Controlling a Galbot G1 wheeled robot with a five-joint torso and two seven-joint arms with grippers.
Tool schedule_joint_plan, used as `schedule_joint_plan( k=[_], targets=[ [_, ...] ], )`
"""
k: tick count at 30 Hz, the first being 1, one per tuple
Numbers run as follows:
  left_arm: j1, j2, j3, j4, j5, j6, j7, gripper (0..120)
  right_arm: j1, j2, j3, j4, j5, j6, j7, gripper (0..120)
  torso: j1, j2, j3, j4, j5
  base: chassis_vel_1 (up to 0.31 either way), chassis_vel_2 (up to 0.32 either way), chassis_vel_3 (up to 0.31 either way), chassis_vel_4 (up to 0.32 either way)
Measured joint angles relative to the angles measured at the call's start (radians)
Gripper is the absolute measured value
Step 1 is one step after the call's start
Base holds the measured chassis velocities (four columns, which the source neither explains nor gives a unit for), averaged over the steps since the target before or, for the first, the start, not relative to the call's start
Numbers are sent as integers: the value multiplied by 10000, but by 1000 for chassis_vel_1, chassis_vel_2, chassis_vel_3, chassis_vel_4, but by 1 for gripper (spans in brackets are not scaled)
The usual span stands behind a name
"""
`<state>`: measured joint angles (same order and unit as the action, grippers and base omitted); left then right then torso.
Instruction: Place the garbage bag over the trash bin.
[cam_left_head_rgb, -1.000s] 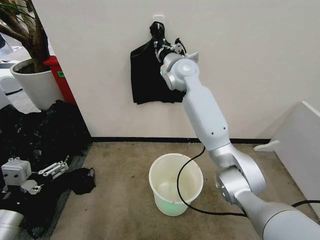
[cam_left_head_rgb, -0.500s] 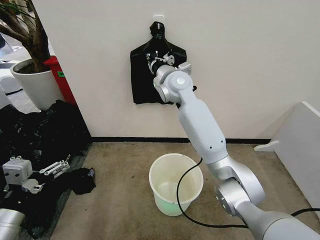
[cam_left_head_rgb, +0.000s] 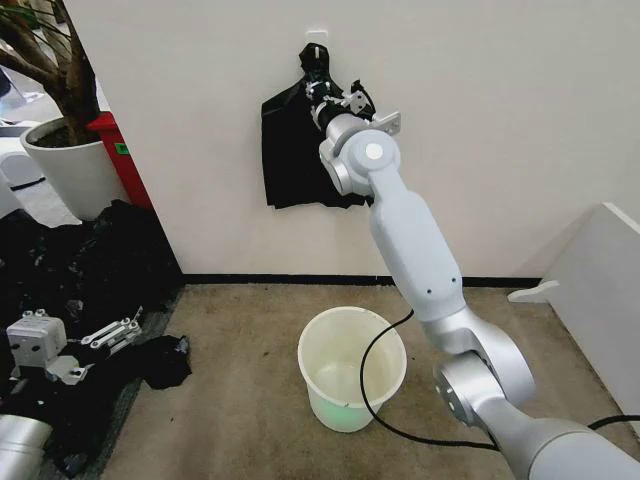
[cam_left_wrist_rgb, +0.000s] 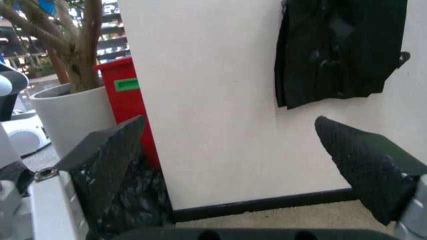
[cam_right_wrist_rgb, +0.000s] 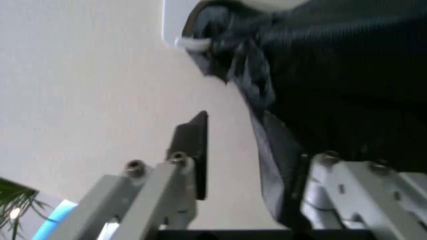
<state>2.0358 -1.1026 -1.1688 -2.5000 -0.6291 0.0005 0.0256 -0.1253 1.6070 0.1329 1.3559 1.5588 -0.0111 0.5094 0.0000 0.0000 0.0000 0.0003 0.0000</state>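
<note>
- No text, brand, number or sign can be read anywhere.
- A small green label (cam_left_wrist_rgb: 126, 84) sits on the red bin (cam_left_wrist_rgb: 130, 107) beside the white plant pot (cam_left_wrist_rgb: 70, 120); any print on it is too blurred to read.

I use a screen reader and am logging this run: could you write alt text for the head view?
The right gripper reaches up to a black garbage bag hanging from a white wall hook, fingers partly open just short of its neck. Below, the white trash bin stands unlined on the carpet, and the left gripper waits low beside black plastic sheeting.
</note>
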Motion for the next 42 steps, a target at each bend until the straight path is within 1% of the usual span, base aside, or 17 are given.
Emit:
schedule_joint_plan(
  k=[3,5,6,8,10,11,12,18,22,29,33,35,36,37,38,39,42],
  targets=[
    [10,14,-3,0,-3,0,17,100,123,5,150,-258,-73,-16,-75,46,0,0,0,-4,1,0,0,0,0],
    [11,14,-3,0,-3,1,21,100,129,4,158,-268,-77,-18,-82,48,0,0,0,-4,1,0,0,0,0],
    [15,8,-6,0,-3,1,29,100,151,5,171,-287,-82,-32,-90,54,0,0,0,-5,1,0,0,0,0],
    [17,-6,-9,0,-4,1,34,100,156,7,170,-272,-69,-42,-86,63,0,-1,0,-3,0,0,0,0,0],
    [25,-16,-16,0,-4,0,38,100,153,9,136,-222,-42,-42,-74,68,0,-1,0,-3,1,0,0,0,0],
    [31,-21,-23,0,-4,0,45,100,145,12,97,-199,-34,-41,-72,74,0,-1,0,-2,0,0,0,0,0],
    [31,-21,-23,0,-4,0,45,100,145,12,97,-199,-34,-41,-72,74,0,-1,0,-2,0,0,0,0,0],
    [103,-33,-64,0,-5,1,55,100,281,17,140,-418,-76,-57,-129,98,0,-1,0,-3,0,0,0,0,0],
    [113,-50,-64,0,-5,0,58,100,375,16,160,-614,-134,-78,-225,100,0,-1,0,-2,0,0,0,0,0],
    [132,-85,-63,0,-3,0,88,100,437,12,275,-970,-269,-93,-340,100,0,-1,0,-3,0,0,0,0,0],
    [164,-89,-87,0,3,-1,93,100,539,12,309,-1101,-314,-109,-398,87,0,-1,0,-2,0,0,0,0,0],
    [159,-90,-87,0,7,-5,94,100,567,12,300,-1099,-313,-111,-395,79,0,-1,0,-3,0,0,0,0,0],
    [159,-90,-87,0,7,-5,94,100,567,12,300,-1099,-313,-111,-395,79,0,-1,0,-3,0,0,0,0,0],
    [154,-93,-87,0,8,-5,95,100,569,12,275,-1057,-299,-112,-377,72,0,-1,0,-3,0,0,0,0,0],
    [152,-95,-85,0,10,-5,96,100,569,12,247,-1012,-290,-112,-354,70,0,-1,0,-3,0,0,0,0,0],
    [149,-95,-85,0,13,-5,98,100,569,11,192,-930,-258,-111,-322,65,0,-1,0,-4,1,0,0,0,0],
    [127,-96,-85,0,16,-6,100,100,542,12,88,-790,-152,-106,-253,61,0,-1,0,-1,0,0,0,0,0]
  ],
)
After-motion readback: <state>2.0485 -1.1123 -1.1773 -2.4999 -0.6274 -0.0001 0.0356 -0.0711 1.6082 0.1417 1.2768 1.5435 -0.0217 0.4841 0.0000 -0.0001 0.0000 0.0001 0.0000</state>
